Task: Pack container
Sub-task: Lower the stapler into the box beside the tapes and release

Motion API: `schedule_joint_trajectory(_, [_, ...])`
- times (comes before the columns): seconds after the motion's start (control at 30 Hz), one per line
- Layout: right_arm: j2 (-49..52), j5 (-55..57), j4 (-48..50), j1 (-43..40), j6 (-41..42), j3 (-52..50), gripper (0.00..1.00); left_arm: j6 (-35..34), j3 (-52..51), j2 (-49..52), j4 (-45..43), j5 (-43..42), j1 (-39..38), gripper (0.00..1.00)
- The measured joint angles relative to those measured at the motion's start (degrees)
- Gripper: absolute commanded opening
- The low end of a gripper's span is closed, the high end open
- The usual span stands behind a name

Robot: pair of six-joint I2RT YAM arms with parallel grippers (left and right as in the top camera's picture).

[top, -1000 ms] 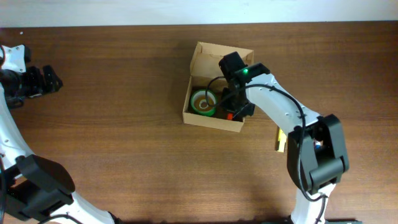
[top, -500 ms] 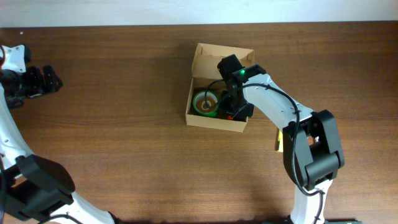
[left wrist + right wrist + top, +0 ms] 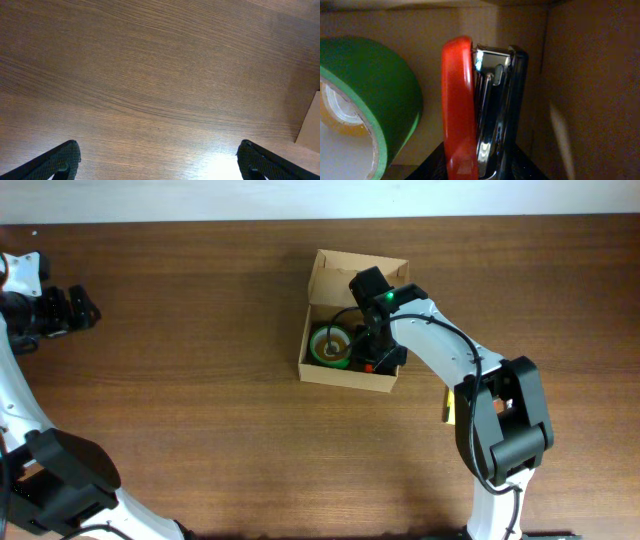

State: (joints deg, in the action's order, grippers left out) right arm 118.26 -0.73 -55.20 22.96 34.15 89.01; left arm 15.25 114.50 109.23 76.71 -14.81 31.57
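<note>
The container (image 3: 347,377), a tan cardboard box with its flap lid open at the back, sits at the table's middle. A green tape roll (image 3: 328,345) lies in its left half. My right gripper (image 3: 376,357) reaches down into the right half, part open around a red and black stapler (image 3: 369,366). In the right wrist view the stapler (image 3: 460,110) stands between my fingers (image 3: 480,162), with the tape roll (image 3: 375,90) to its left and the container's wall (image 3: 585,90) to its right. My left gripper (image 3: 85,310) is open and empty at the far left, over bare wood (image 3: 160,160).
A small yellow object (image 3: 449,406) lies on the table right of the box, partly under my right arm. A corner of the box (image 3: 312,125) shows at the right edge of the left wrist view.
The box has shifted slightly to the right with my right gripper inside it, then stayed put. My left arm has not moved.
</note>
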Motion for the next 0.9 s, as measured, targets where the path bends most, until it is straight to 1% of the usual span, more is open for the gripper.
schedule_joint_trajectory(0.07, [0.0, 0.0, 0.0, 0.0, -0.3, 0.0, 0.35, 0.0, 0.0, 0.0, 0.0, 0.0, 0.0, 1.0])
schedule_joint_trajectory(0.53, [0.0, 0.7, 0.3, 0.0, -4.6, 2.0, 0.48, 0.0, 0.0, 0.0, 0.0, 0.0, 0.0, 1.0])
schedule_joint_trajectory(0.87, [0.0, 1.1, -0.4, 0.0, -6.0, 3.1, 0.45, 0.0, 0.0, 0.0, 0.0, 0.0, 0.0, 1.0])
schedule_joint_trajectory(0.9, [0.1, 1.4, -1.1, 0.0, -6.3, 3.9, 0.42, 0.0, 0.0, 0.0, 0.0, 0.0, 0.0, 1.0])
